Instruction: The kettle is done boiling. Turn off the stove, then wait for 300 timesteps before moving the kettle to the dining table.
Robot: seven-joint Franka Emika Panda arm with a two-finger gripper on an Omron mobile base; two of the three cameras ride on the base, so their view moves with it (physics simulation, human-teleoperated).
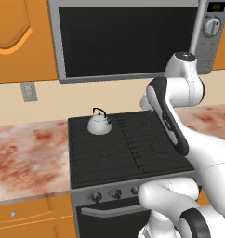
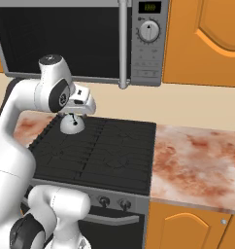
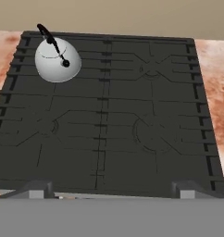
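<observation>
Hand view: kettle on the stove at its far left corner, black handle arched over the dome. Gripper open, its fingertips set wide apart above the stove's near edge, holding nothing. Right base view: microwave display too small to read; the arm partly hides the kettle. Front knobs are partly cut off by the arm.

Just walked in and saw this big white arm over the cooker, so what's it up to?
A white robot arm is reaching over the stove. A small silver kettle sits on the back left burner, and nothing is touching it. The gripper is open and empty, raised above the front of the cooktop. The marbled counters lie on either side, with a microwave above.
</observation>
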